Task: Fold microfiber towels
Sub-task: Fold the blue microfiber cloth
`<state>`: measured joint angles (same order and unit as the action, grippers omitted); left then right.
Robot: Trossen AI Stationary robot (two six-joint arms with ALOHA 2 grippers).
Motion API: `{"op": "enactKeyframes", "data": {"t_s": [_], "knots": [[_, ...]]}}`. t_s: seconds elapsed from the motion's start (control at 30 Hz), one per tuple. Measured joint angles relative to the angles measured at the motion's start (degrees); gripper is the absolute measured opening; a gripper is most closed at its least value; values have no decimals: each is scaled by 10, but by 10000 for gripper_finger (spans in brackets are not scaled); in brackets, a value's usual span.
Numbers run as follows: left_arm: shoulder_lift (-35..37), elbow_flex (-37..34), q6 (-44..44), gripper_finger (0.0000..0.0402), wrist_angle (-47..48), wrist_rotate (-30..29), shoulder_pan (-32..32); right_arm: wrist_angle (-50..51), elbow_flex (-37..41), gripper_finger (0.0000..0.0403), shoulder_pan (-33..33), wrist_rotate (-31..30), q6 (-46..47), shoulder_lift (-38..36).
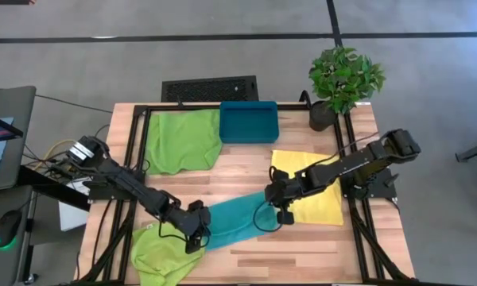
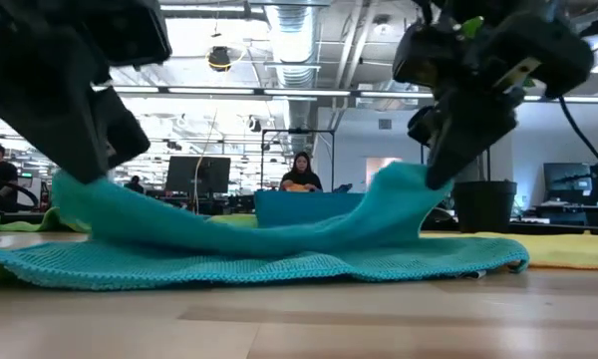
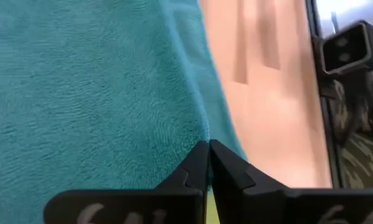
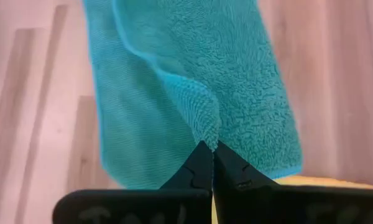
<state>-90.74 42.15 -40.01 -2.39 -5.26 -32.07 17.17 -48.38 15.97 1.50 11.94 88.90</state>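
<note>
The teal towel lies stretched across the table's middle, partly doubled over itself. My left gripper is shut on its left end, and my right gripper is shut on its right end. The low view shows both ends raised and the lower layer flat on the wood. A lime green towel lies flat at the far left. A second lime green towel lies crumpled at the near left edge, partly under the teal one. The yellow towel lies flat on the right. My left gripper pinches the teal towel's edge between its two fingertips, at the towel's left end. That end is lifted off the table and the cloth sags away from it. My right gripper pinches a folded corner of the teal towel between its fingertips, at the towel's right end. That end is raised above the table and the cloth slopes down from it, slack in the middle.
A rigid teal bin stands at the far middle, with a potted plant at the far right corner. Black frame rails run along the table's sides. Bare wood lies at the near right. People show in the room beyond the table.
</note>
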Motion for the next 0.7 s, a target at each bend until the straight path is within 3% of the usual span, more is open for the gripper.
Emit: {"op": "enactKeyframes", "data": {"t_s": [0.47, 0.7], "knots": [[-4, 9, -88, 2, 14, -15, -19, 21, 0, 15, 27, 0, 5, 0], [-4, 9, -104, 32, 16, -16, -19, 21, 0, 32, 27, 0, 0, 0]]}}
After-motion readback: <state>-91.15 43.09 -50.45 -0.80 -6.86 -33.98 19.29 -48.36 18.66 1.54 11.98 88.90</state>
